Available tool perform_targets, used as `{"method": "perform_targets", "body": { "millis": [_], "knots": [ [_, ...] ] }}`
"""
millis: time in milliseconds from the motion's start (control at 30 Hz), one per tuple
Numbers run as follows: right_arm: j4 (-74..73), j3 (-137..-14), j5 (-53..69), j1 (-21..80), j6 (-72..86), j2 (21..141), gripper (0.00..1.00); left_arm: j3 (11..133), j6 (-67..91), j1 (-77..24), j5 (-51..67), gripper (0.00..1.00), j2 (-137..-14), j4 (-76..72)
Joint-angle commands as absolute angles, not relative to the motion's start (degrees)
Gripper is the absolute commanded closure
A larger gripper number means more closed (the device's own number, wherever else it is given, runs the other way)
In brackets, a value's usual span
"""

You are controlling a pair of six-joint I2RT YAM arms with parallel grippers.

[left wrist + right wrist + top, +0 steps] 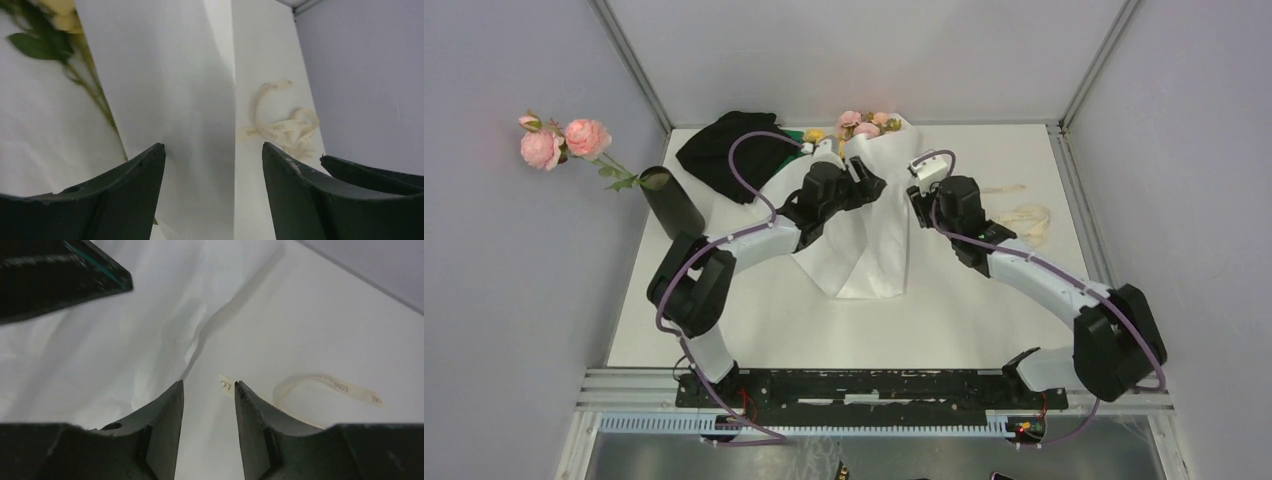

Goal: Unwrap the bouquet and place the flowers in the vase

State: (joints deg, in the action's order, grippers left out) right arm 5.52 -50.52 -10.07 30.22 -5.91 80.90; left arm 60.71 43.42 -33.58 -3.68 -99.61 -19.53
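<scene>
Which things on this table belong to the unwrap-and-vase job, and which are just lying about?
Job in hand:
- white paper round the bouquet
- flowers at its far end
- vase
- cream ribbon, already off, lying right of the paper

Lying about:
- black-and-green cloth heap
- separate stem of pink roses, at the vase's mouth

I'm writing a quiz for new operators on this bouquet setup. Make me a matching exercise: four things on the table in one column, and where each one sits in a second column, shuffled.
Column A
1 vase
2 cream ribbon
3 black-and-green cloth heap
4 white paper sheet

Column B
a spread at the centre of the table
b far-left corner
c left edge, holding pink roses
d lying loose on the right side

Pairs: 1-c, 2-d, 3-b, 4-a
</scene>
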Motion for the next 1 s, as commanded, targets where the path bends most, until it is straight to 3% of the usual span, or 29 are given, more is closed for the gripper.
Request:
{"method": "perform_targets", "body": {
  "millis": [0, 267, 433, 967],
  "knots": [
    [6.42, -49.24, -14.75, 30.17, -6.50, 70.61, 0.52, 68.07, 40.32, -40.28, -0.27, 0.22, -103.48, -21.34],
    [3.82, -47.35, -21.31, 30.23, -7.45, 55.13, 0.52, 74.48, 44.10, -45.76, 6.68, 0.20, -116.21, -25.87],
    [3.95, -46.85, -22.08, 30.21, -8.22, 55.93, 0.50, 77.62, 43.09, -49.39, 8.08, 0.18, -120.39, -25.75],
    [7.04, -46.67, -16.02, 30.20, -5.53, 57.74, 0.51, 77.38, 28.29, -51.94, -1.04, 0.15, -97.32, -11.87]
  ]
}}
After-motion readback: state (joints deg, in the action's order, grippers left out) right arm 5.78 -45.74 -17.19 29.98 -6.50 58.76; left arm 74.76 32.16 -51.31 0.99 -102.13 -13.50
